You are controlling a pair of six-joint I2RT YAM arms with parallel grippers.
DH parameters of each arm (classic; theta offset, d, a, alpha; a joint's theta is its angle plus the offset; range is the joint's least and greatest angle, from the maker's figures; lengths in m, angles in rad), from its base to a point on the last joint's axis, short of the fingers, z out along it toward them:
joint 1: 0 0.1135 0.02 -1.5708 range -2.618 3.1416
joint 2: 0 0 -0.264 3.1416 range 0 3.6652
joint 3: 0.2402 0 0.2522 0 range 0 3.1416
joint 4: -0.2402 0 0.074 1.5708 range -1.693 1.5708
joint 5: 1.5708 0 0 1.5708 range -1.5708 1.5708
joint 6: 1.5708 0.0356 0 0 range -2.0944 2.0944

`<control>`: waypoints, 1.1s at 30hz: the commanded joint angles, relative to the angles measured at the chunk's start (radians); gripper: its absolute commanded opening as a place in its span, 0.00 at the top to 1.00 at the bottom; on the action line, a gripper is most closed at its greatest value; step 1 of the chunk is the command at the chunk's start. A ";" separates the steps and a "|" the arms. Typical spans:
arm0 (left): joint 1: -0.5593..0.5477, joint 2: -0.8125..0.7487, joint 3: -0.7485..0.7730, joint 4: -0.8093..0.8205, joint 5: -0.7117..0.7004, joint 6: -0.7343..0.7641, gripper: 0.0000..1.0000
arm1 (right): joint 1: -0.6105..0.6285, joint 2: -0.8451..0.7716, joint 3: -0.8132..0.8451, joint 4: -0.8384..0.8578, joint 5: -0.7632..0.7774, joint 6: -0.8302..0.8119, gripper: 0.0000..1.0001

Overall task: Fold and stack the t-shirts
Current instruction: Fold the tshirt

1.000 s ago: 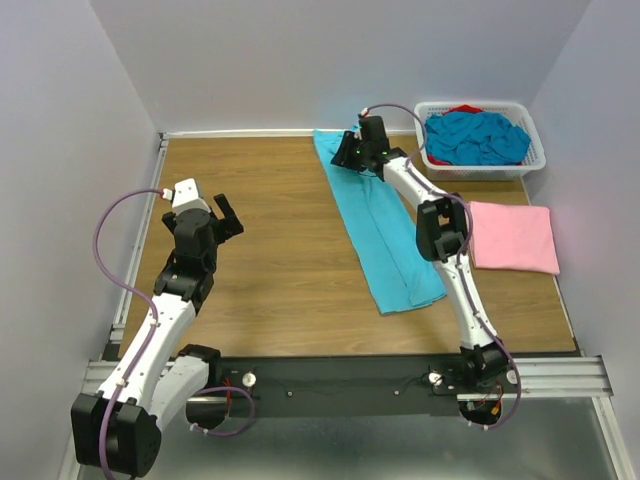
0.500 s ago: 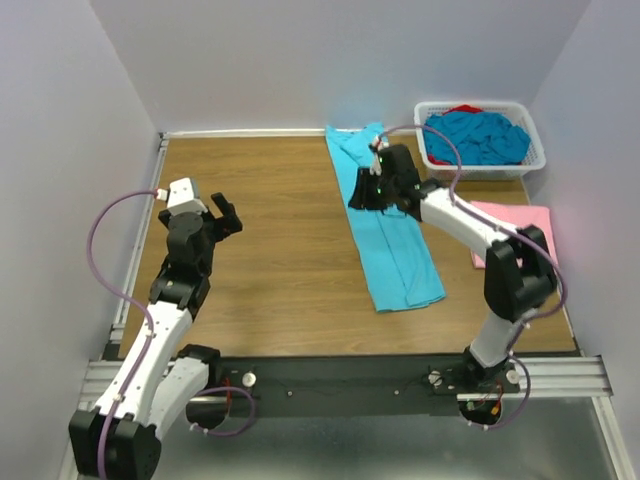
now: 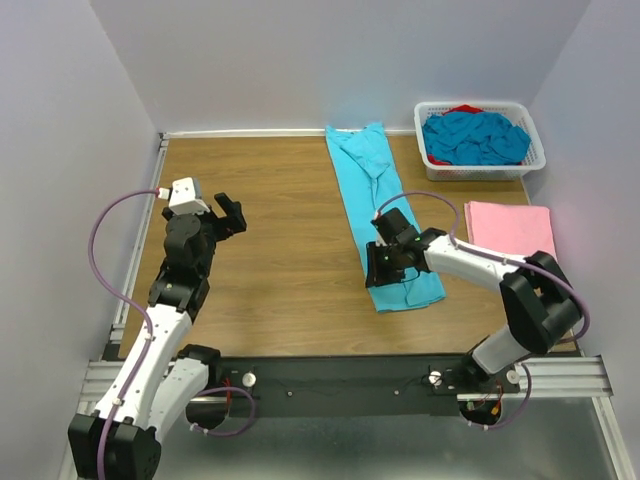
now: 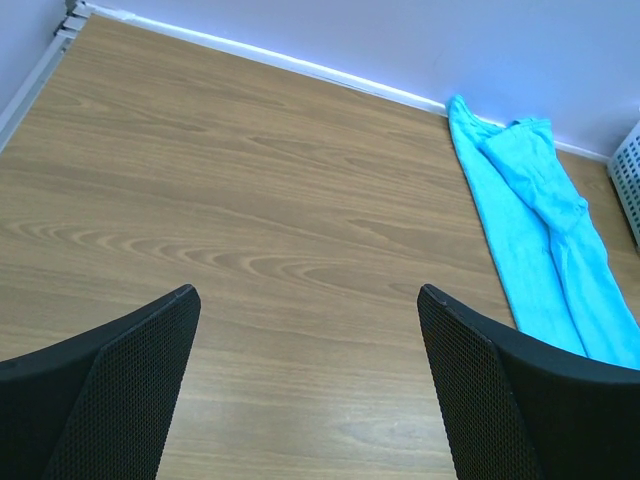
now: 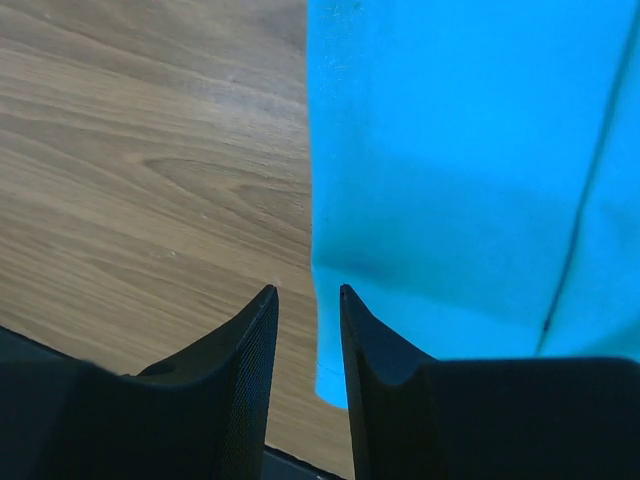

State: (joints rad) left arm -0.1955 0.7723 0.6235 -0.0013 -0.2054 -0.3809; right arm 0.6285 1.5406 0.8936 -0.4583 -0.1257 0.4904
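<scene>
A long turquoise t-shirt (image 3: 385, 215), folded into a narrow strip, lies on the wooden table from the back wall toward the front. My right gripper (image 3: 378, 268) sits low at the strip's near left corner. In the right wrist view the right gripper (image 5: 306, 290) has its jaws narrowly apart, straddling the left edge of the turquoise cloth (image 5: 450, 150), with nothing pinched. A folded pink t-shirt (image 3: 510, 232) lies flat at the right. My left gripper (image 3: 228, 212) hovers wide open over bare wood on the left, and in its own view the left gripper (image 4: 308, 292) holds nothing, with the strip (image 4: 540, 240) at the far right.
A white lattice basket (image 3: 487, 168) stands at the back right corner, filled with crumpled turquoise shirts (image 3: 475, 138) and a bit of red cloth (image 3: 463, 108). Walls enclose the table on three sides. A black rail runs along the near edge.
My right arm has swung from the strip's far end back to its near left corner, and its jaws have narrowed. The left arm has barely moved.
</scene>
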 commanded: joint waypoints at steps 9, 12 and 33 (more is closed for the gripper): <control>-0.024 0.030 -0.011 0.003 0.063 0.004 0.03 | 0.187 0.346 0.239 -0.023 -0.055 0.094 0.63; -0.053 0.028 -0.011 -0.025 0.040 0.002 0.03 | 0.253 0.414 0.335 -0.023 -0.061 0.109 0.63; -0.384 0.143 0.120 -0.532 0.247 -0.321 0.04 | 0.261 -0.161 -0.002 -0.295 0.293 0.281 0.53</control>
State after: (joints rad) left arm -0.5133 0.9077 0.7441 -0.4309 0.0185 -0.5999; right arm 0.9226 1.4685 0.9607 -0.6655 0.0578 0.7048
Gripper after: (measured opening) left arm 0.961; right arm 0.454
